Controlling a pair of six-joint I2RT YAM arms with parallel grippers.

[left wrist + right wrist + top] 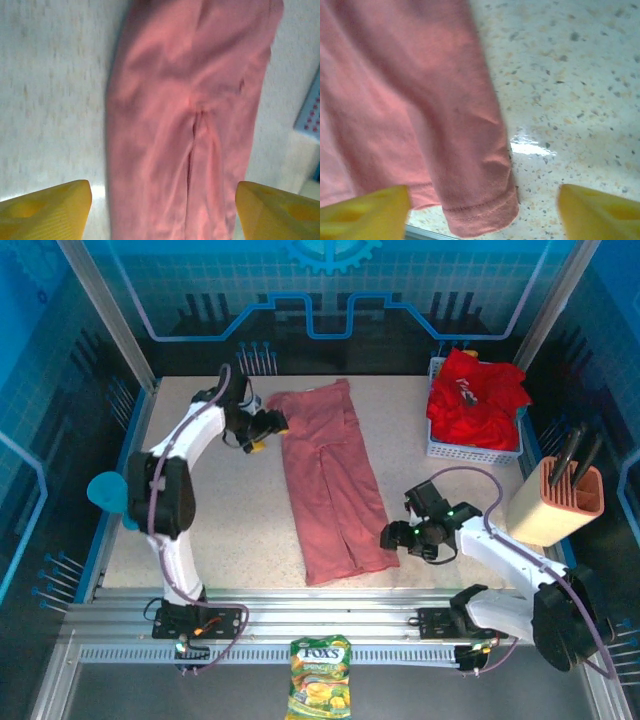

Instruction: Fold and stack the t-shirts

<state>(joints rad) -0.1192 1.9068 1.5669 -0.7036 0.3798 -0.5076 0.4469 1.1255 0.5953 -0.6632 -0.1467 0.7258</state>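
**A:** Where is the pink t-shirt (pixel 330 480) now?

**B:** It's flat on the desk (pixel 230 510), laid out as a long narrow strip with its sides turned in. Its far end lies just beside the left claw (pixel 268 435), and its near hem corner sits below the right claw (pixel 390 537).

**A:** Is either claw holding it?

**B:** No, both claws are spread wide with nothing pinched. In the right wrist view the hem corner lies on the desk between the yellow fingers (pixel 365 212), and as far as I can tell they aren't touching it.

**A:** Why one claw at each end?

**B:** I'd say they're getting set for the cross fold. A strip this long needs one end lifted and carried over the other, and the left claw is only passing the far end on its way to join the right one at the near hem.

**A:** And the red t-shirts (pixel 475 400)?

**B:** They're heaped in the white basket (pixel 470 452), well beyond the right claw, waiting their turn. No stack is begun yet
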